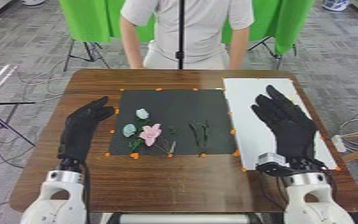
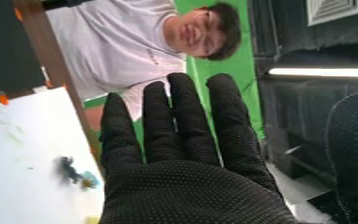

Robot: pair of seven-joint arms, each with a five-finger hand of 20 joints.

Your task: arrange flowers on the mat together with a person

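My left hand (image 1: 82,126) is open beside the left edge of the black mat (image 1: 175,102). On the mat's left part lie two pale blue flowers (image 1: 142,114), (image 1: 129,131) and a pink flower (image 1: 150,134), with green leaves around them. Two thin green stems (image 1: 206,134) lie side by side farther right. My right hand (image 1: 286,125) is over the white sheet (image 1: 255,92), hiding part of it. In the right wrist view the same hand (image 2: 193,190) has straight, spread fingers and holds nothing. A small dark and teal thing (image 2: 88,180) is on the white sheet (image 2: 33,155).
Orange tape pieces (image 1: 135,156) mark the mat's edges on the brown table (image 1: 104,185). A thin black pole (image 1: 181,30) rises at the table's far edge, and green cloth (image 1: 82,20) hangs behind.
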